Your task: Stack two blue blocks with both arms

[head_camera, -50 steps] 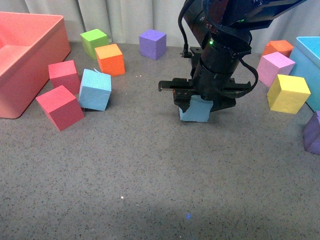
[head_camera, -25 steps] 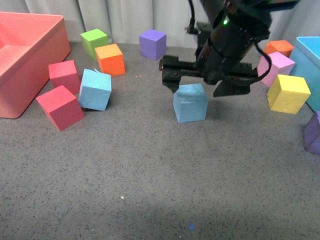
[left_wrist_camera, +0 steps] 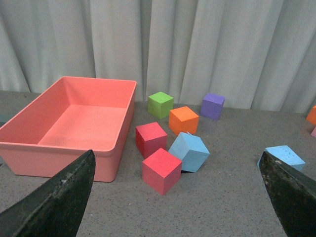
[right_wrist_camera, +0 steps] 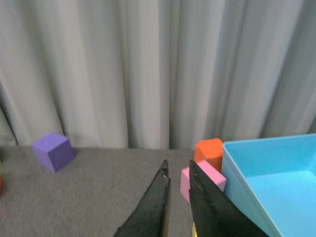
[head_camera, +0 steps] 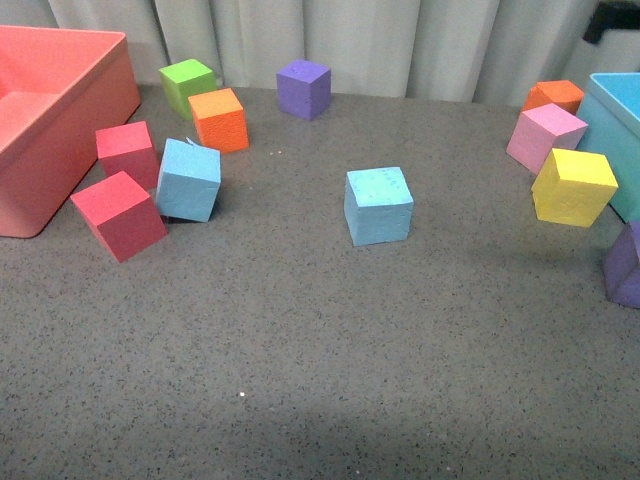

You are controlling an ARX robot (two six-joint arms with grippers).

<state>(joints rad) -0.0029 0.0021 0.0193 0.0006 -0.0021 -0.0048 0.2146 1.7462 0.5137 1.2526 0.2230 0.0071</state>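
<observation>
One blue block point(head_camera: 378, 205) stands alone on the grey table near the middle; it also shows in the left wrist view point(left_wrist_camera: 281, 156). The other blue block point(head_camera: 189, 179) sits tilted at the left against two red cubes point(head_camera: 120, 212); it also shows in the left wrist view point(left_wrist_camera: 189, 152). My left gripper point(left_wrist_camera: 173, 197) is open and empty, high over the near table, well short of both blocks. My right gripper point(right_wrist_camera: 178, 165) is shut and empty, raised at the far right and facing the curtain. Only a black scrap of an arm point(head_camera: 610, 20) shows in the front view.
A salmon bin point(head_camera: 60, 70) stands at the far left. Green point(head_camera: 188, 84), orange point(head_camera: 220, 118) and purple point(head_camera: 304, 87) cubes sit at the back. At the right are pink point(head_camera: 545, 135), yellow point(head_camera: 572, 186), orange point(head_camera: 556, 95) and purple point(head_camera: 625, 265) cubes beside a turquoise bin point(right_wrist_camera: 266, 163).
The right gripper let go of the blue block in the middle of the table, then rose up and to the right out of the front view. The block now stands free.
</observation>
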